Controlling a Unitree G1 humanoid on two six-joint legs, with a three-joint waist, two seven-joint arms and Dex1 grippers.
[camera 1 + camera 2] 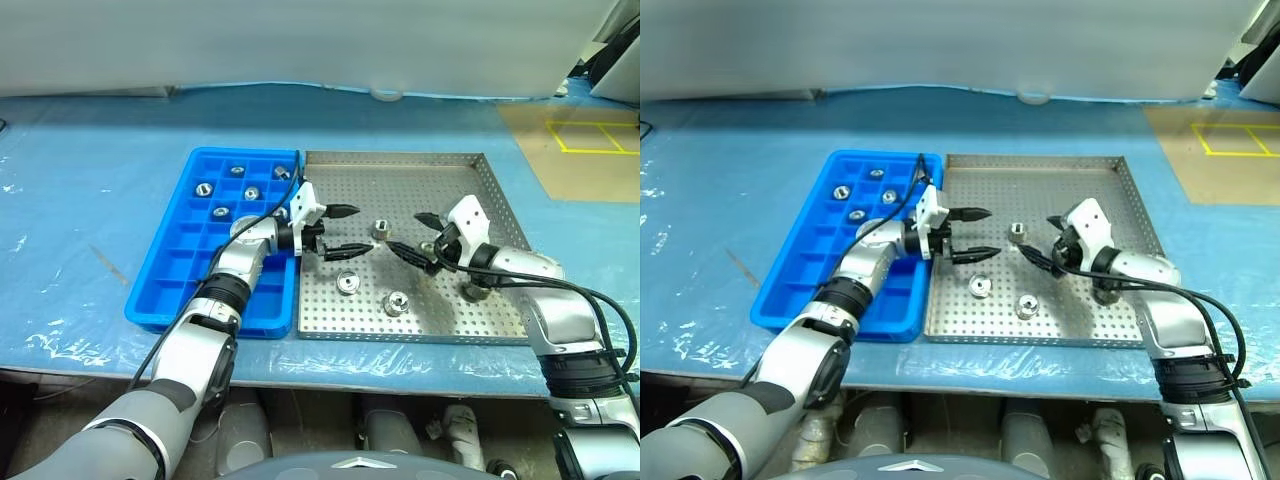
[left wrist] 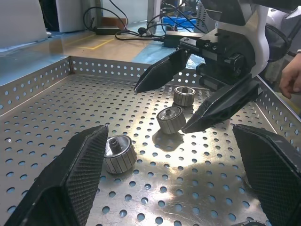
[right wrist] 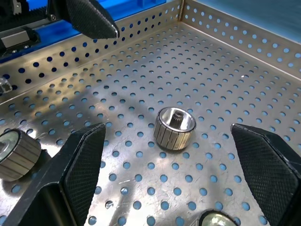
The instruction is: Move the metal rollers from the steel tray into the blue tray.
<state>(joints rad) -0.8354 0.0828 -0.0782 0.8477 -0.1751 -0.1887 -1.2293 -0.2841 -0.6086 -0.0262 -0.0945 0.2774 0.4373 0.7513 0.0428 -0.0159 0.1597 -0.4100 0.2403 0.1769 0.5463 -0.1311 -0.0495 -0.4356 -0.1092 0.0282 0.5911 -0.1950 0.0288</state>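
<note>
Your left gripper (image 1: pixel 345 231) & right gripper (image 1: pixel 410 236), frame centre: both spread wide, holding nothing, facing over steel tray (image 1: pixel 400 170). One metal roller (image 1: pixel 381 230) sits between them. Blue tray (image 1: pixel 165 265) left, few rollers inside.

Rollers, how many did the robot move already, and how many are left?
About six metal rollers already sit in the blue tray. Nothing is in hand: the left end effector and right end effector are open, flanking one roller. Five rollers remain in the steel tray.
</note>
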